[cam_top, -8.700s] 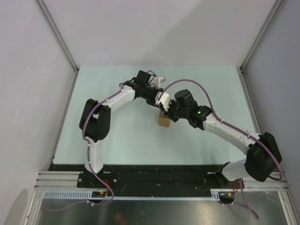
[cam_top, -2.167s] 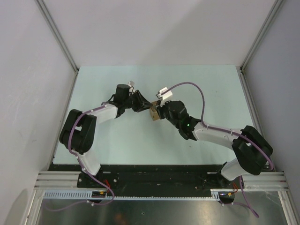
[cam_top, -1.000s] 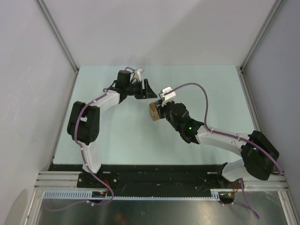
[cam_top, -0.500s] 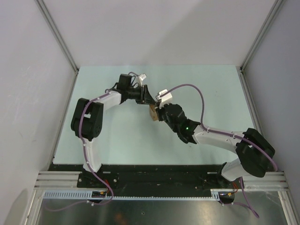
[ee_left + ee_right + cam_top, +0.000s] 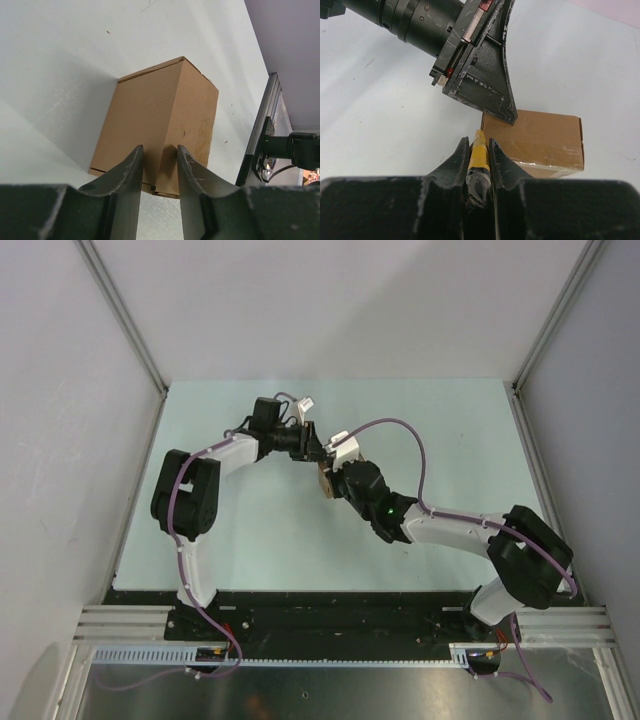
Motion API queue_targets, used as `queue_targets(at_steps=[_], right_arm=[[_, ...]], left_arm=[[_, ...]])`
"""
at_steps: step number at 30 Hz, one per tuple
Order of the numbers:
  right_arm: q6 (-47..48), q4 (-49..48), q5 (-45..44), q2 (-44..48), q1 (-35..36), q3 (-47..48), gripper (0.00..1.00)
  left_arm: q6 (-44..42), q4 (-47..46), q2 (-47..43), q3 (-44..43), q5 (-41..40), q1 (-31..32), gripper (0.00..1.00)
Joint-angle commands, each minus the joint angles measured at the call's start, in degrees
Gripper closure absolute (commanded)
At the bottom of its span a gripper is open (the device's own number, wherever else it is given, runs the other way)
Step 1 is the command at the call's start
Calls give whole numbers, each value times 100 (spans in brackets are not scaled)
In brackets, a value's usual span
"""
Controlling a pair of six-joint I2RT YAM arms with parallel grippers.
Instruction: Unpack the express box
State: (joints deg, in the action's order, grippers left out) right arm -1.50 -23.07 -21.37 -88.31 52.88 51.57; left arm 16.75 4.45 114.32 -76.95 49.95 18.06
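Since a second ago the left gripper point(image 5: 158, 150) has moved in a little and narrowed its jaws slightly. Now its two dark fingers point(image 5: 125, 175) stand on either side of the near lower corner of the express box point(image 5: 165, 110). In the left wrist view the gap between them is slim and the carton's corner edge shows through it; whether the pads press the cardboard we cannot tell.

The right gripper point(image 5: 479, 142) is clenched on a slim yellow cutter knife point(image 5: 479, 154). The knife's tip points at the box's left edge, just beside it or touching — we cannot tell which. In the right wrist view one left fingertip comes down at the box's far upper edge, close to the cutter's tip.

The box sits on the pale green table point(image 5: 240, 530), near its middle and between the two grippers. Its flaps are closed and a strip of clear tape runs across its near side.
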Motion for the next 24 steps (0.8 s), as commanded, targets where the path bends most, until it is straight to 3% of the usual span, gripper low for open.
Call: queue_targets(at_steps=[1,24], right_arm=[[79,-400,-105,-98,38,248,100],[343,-435,-412,-327,99,257,100]], left_arm=[[-489,478,11,40,-293,-22,64],[-603,601,187,4,-390,-22,64]])
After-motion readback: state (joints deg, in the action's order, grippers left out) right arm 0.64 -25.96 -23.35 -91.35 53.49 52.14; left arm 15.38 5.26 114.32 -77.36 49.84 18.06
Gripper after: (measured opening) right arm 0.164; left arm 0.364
